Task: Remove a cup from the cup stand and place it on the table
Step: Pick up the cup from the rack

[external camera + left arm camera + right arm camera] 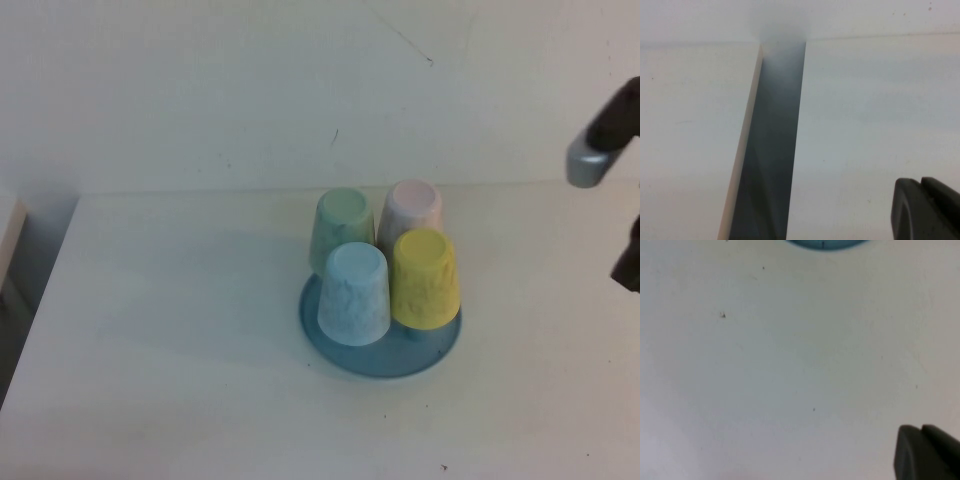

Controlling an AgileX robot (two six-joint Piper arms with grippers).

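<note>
While the cup (pixel 426 279) sits inverted on the cup stand (pixel 380 355), the closed, empty right gripper (pixel 921 452) moves over bare bench (pixel 180 330) beside it, the closed left gripper (pixel 920 210) well apart.

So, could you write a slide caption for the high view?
Four upside-down cups, yellow cup included, on the blue cup stand; right arm moves over the table at the right edge of the view.

The cup stand (pixel 340 350) hides its pegs under four upturned cups. The right wrist view cuts it to a blue sliver. Both wrist views crop each end effector at the corner.
</note>
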